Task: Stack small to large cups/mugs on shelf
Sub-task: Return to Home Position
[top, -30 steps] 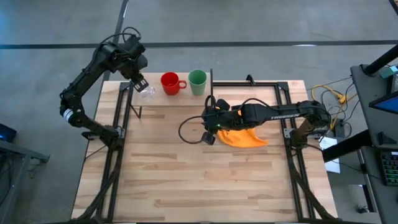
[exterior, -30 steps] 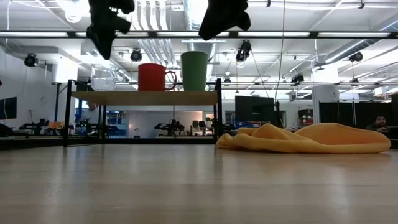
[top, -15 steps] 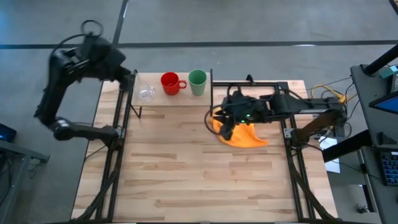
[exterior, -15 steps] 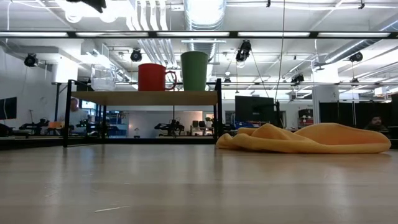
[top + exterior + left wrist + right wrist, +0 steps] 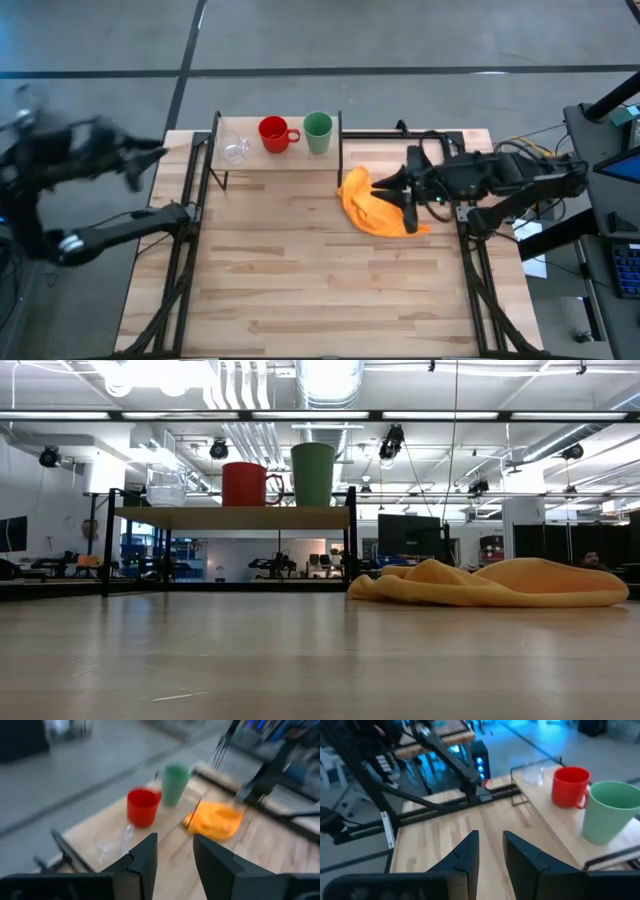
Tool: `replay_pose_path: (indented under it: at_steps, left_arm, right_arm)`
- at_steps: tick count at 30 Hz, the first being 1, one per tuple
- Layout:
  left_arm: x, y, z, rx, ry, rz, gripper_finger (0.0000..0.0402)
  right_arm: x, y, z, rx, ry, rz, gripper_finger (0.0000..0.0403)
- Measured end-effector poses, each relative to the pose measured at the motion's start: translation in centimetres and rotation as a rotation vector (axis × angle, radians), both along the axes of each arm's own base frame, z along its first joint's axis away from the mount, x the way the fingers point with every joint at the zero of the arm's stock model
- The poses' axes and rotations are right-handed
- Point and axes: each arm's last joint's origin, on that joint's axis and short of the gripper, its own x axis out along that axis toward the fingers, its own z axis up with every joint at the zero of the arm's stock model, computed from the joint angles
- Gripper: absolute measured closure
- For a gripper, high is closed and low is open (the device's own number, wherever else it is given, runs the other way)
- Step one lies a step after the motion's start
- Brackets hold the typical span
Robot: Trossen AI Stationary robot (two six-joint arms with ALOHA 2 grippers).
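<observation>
Arms are withdrawing toward frame edges; left pincer (image 5: 173, 845) and right pincer (image 5: 490, 837) are gaping slightly, empty, cups (image 5: 271, 132) already lining the shelf (image 5: 290, 160) by size.

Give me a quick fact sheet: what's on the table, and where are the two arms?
Shelf: at one table edge, holds three vessels in a row
Row, left to right in high view: clear glass cup, red mug, green cup
Nested: no, side by side
Orange cloth: crumpled on the table beside the shelf
Left arm: beyond the table's left edge, jaws apart, empty
Right arm: over the table's right side, jaws apart, empty
</observation>
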Motion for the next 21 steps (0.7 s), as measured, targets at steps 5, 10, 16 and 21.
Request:
replay_pose_path:
  at_steps: [5, 10, 16, 21]
  left_arm:
    - [-2.7, -3.1, -1.4, 0.119, -0.154, -0.092, 0.029]
    - [-3.3, -4.5, -4.4, 0.168, -0.283, -0.271, 0.029]
    - [-3.9, -5.3, -7.8, 0.231, -0.373, -0.325, 0.029]
    - [-4.2, -5.7, -10.6, 0.236, -0.378, -0.32, 0.029]
  right_arm:
    - [-2.0, 0.0, -2.4, 0.013, -0.107, 0.025, 0.0321]
    - [-4.1, -0.2, -5.4, 0.046, -0.234, 0.047, 0.0321]
    - [-6.4, -0.6, -8.2, 0.07, -0.369, 0.15, 0.0321]
    - [-7.9, -1.0, -10.6, 0.071, -0.348, 0.161, 0.0321]
